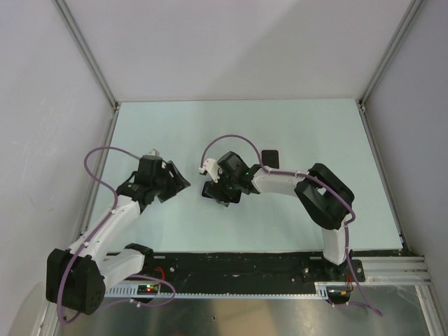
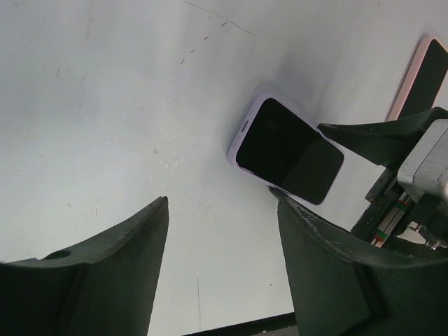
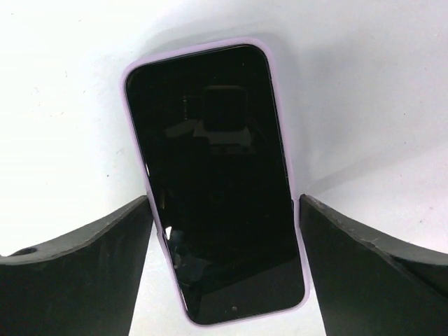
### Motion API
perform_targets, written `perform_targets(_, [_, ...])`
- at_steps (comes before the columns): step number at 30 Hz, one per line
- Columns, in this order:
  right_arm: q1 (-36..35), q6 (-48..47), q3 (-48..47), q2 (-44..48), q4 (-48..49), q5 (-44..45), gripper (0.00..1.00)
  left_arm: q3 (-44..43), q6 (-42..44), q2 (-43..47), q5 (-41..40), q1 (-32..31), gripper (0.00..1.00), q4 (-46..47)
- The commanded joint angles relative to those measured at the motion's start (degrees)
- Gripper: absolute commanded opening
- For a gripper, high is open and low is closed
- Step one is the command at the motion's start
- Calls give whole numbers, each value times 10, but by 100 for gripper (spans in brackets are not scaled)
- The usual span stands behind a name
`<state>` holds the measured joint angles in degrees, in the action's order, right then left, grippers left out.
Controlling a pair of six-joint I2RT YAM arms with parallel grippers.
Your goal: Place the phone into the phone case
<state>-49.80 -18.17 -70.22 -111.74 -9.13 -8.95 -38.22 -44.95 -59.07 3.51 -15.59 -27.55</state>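
The phone lies screen-up in the lilac case. Its long axis runs straight out between the spread fingers of the right gripper, possibly touching them. The left gripper, near the phone, gapes empty.

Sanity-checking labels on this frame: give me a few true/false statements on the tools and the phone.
1. The right tool is open, with one finger on each side of the phone. True.
2. The left tool grips the phone. False: it is open, empty and off to the phone's side.
3. A lilac rim runs round the phone's dark screen. True.
4. The phone is the only dark slab on the table. False: a second slab lies farther back.
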Motion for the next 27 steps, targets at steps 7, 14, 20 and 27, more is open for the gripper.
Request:
perform_targets(7, [7, 157, -28, -5, -27, 149, 24, -5, 9, 4, 10, 9, 68, 16])
perform_targets(14, [50, 294, -109, -24, -100, 287, 14, -7, 4, -3, 11, 10, 69, 17])
perform_targets(20, [55, 325, -126, -28, -104, 277, 41, 0, 0, 4, 10, 10, 69, 18])
perform_targets(27, [48, 331, -53, 29, -20, 188, 76, 5, -2, 11, 11, 10, 73, 18])
